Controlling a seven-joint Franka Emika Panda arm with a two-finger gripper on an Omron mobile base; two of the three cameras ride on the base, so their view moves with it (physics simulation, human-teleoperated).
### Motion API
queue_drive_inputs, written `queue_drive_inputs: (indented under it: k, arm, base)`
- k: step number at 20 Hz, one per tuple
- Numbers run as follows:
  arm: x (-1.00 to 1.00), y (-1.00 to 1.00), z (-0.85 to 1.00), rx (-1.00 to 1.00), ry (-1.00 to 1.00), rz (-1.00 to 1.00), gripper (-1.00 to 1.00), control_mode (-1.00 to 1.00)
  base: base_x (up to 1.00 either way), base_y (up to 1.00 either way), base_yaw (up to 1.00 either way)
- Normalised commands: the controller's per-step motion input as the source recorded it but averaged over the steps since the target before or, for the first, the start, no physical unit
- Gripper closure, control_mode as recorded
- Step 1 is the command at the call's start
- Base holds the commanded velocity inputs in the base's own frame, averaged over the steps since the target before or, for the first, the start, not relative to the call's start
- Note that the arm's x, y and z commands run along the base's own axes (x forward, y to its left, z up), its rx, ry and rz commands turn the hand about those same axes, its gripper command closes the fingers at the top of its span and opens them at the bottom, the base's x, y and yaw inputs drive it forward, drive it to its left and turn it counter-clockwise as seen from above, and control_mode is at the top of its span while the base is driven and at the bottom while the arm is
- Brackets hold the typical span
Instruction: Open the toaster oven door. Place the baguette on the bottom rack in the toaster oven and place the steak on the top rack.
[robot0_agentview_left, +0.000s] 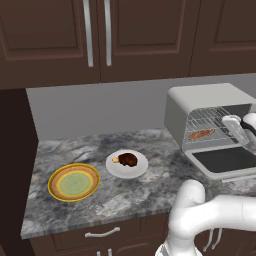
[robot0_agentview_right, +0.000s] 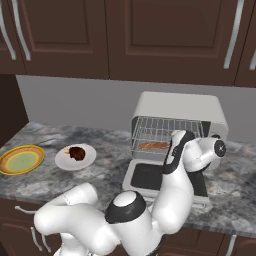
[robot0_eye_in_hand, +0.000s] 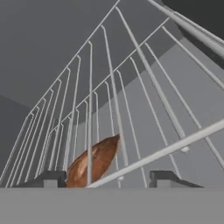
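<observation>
two wire shelves show inside the toaster oven (robot0_agentview_right: 177, 112), whose toaster oven door (robot0_agentview_right: 150, 177) lies folded down flat on the counter (robot0_agentview_left: 100, 195), and we see the baguette (robot0_agentview_left: 201, 134) lying on the bottom rack (robot0_agentview_right: 152, 150) under the bare top rack (robot0_agentview_right: 160, 127). our gripper (robot0_eye_in_hand: 107, 178) sits at the oven mouth with its fingertips (robot0_eye_in_hand: 50, 178) spread apart and pinching nothing, the loaf's end just past the left tip. the steak (robot0_agentview_left: 127, 159) rests on a white plate (robot0_agentview_left: 140, 170), well apart from the oven, beside a yellow-rimmed green plate (robot0_agentview_left: 60, 192).
</observation>
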Motion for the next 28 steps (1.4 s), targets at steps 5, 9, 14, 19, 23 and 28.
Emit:
queue_drive_inputs:
  k: [5,9,14,19,23,28]
  arm:
    - [0.01,0.09,-0.06,0.00,0.09,0.00,1.00,-1.00]
    - [-0.15,0.06,-0.18,0.00,0.10,0.00,1.00,-1.00]
    - [-0.34,0.08,-0.37,0.00,0.05,0.00,1.00,-1.00]
    - [-0.44,0.10,-0.41,0.00,0.05,0.00,1.00,-1.00]
    - [-0.59,0.14,-0.46,-0.04,0.10,0.00,1.00,-1.00]
    - [-0.61,0.14,-0.43,-0.09,0.19,0.01,1.00,-1.00]
  base:
    - [0.00,0.00,0.00]
    - [0.00,0.00,0.00]
    - [0.00,0.00,0.00]
    - [0.00,0.00,0.00]
    - [0.00,0.00,0.00]
    - [0.00,0.00,0.00]
